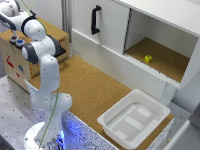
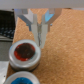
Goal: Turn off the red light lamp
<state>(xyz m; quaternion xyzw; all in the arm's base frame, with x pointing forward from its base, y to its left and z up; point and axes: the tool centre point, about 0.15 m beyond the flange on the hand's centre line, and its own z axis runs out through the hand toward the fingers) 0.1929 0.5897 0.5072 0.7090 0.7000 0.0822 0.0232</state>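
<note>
The red light lamp (image 2: pixel 23 53) is a small round button with a dark red top and a pale rim. It stands on the cork top of a wooden box, with the matching blue lamp (image 2: pixel 21 80) right beside it. My gripper (image 2: pixel 41 42) points down just beside the red lamp's rim, with the fingers (image 2: pixel 38 31) pressed together and holding nothing. I cannot tell whether the tips touch the lamp. In the exterior view both lamps show as tiny discs, the red lamp (image 1: pixel 13 38) and the blue lamp (image 1: pixel 20 43), under my hand at the far left.
The wooden box (image 1: pixel 37 57) stands at the exterior view's left, behind my arm. A white plastic bin (image 1: pixel 111 120) sits on the cork table toward the right. A white cabinet has a black handle (image 1: pixel 95 20) and an open compartment holding a small yellow object (image 1: pixel 148 58).
</note>
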